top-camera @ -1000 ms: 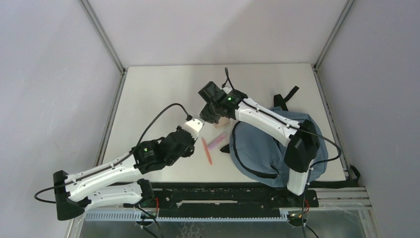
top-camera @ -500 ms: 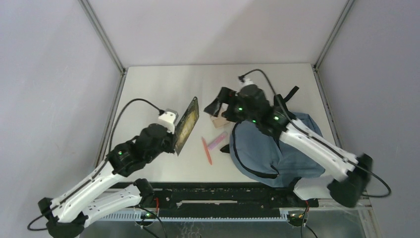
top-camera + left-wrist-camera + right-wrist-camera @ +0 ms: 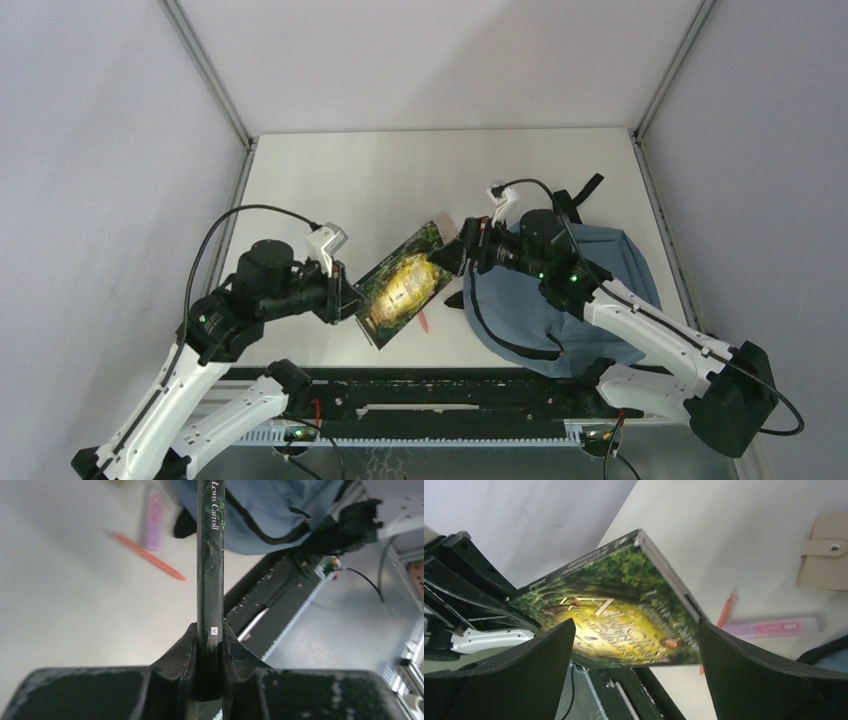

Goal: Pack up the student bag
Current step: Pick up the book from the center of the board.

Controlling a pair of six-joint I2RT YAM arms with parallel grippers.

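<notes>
The left gripper [image 3: 209, 636] is almost closed, its two black fingers [image 3: 181, 652] pinching the lower end of the spine of a thin paperback book with a green and yellow cover [image 3: 400, 285]. The book hangs tilted above the bench, cover facing up, and the spine reads Lewis Carroll. The right gripper [image 3: 452, 257] has its jaws spread wide and holds nothing. It sits at the book's far corner, and whether it touches the book I cannot tell. On the pale bench [image 3: 330, 190] under the book lie a thin orange pen [image 3: 145, 555] and a pink highlighter [image 3: 152, 517], close together, with a tan snap-closed pouch [image 3: 824, 555] just beyond them. The soft dusty-blue fabric student bag [image 3: 560, 300], trimmed with black zipper, lies on the bench's right side beneath the right arm [image 3: 620, 305], just beside the highlighter
</notes>
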